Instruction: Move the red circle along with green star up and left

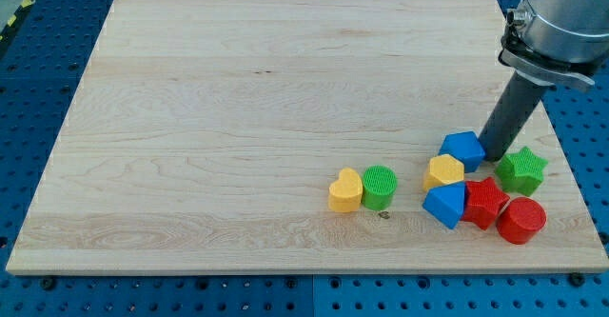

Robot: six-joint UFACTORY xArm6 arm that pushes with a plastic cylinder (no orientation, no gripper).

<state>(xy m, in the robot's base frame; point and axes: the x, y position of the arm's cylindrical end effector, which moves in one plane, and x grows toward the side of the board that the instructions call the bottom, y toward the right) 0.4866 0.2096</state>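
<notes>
The red circle lies near the board's bottom right corner. The green star lies just above it, toward the view's right edge. My tip stands between the green star and a blue block, touching or nearly touching both. It is up and left of the red circle. A red star sits directly left of the red circle, touching it.
A yellow block and a blue triangle-like block crowd the cluster's left side. A yellow heart and a green circle sit together farther left. The wooden board ends close to the cluster on the right and bottom.
</notes>
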